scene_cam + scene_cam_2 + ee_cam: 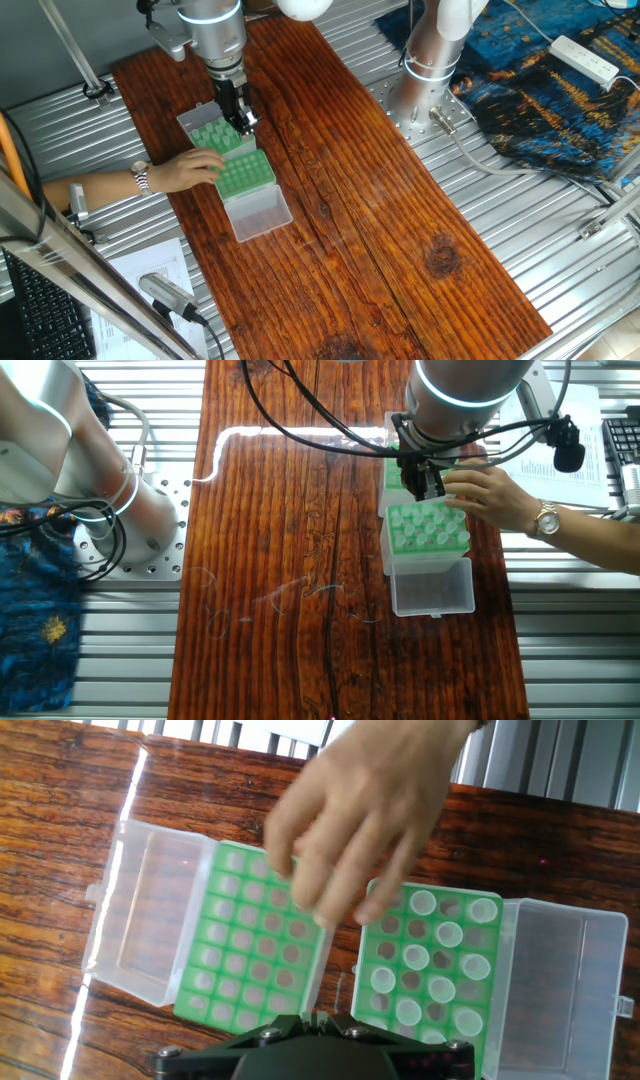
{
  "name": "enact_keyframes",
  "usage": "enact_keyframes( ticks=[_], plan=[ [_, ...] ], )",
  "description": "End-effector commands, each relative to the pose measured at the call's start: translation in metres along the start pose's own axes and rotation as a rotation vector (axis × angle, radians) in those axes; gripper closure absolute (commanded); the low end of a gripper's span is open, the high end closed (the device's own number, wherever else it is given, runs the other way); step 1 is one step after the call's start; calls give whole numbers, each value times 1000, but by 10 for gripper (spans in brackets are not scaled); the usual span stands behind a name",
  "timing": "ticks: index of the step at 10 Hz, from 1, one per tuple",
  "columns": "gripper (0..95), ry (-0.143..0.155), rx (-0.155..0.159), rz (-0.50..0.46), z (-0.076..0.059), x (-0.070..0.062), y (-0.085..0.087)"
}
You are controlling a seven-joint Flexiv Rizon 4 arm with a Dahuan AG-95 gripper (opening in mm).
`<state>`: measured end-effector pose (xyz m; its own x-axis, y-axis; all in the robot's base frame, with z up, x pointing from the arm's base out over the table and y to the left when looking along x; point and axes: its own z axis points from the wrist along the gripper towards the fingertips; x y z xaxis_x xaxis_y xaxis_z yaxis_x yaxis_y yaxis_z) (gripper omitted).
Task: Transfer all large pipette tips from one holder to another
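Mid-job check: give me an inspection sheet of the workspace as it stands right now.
Surface: wooden table, on ribbed metal.
Job's things: two green racks with open clear lids; right rack holds large pipette tips; left rack looks empty.
Clutter: a person's hand reaching over the racks; papers beside the table.
Grippers: gripper above the racks; jaw state unclear.
Cables: black cables hanging over the table.
Surroundings: power strip on patterned cloth; keyboard.
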<state>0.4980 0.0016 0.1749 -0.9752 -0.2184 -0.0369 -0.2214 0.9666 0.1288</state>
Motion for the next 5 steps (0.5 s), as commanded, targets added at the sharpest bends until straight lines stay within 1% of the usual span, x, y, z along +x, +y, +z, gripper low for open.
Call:
enact_keyframes(
  ticks=[1,5],
  plan=[
    [950,0,0,-6,0,0,0],
    [950,2,0,-7,0,0,0]
  ],
)
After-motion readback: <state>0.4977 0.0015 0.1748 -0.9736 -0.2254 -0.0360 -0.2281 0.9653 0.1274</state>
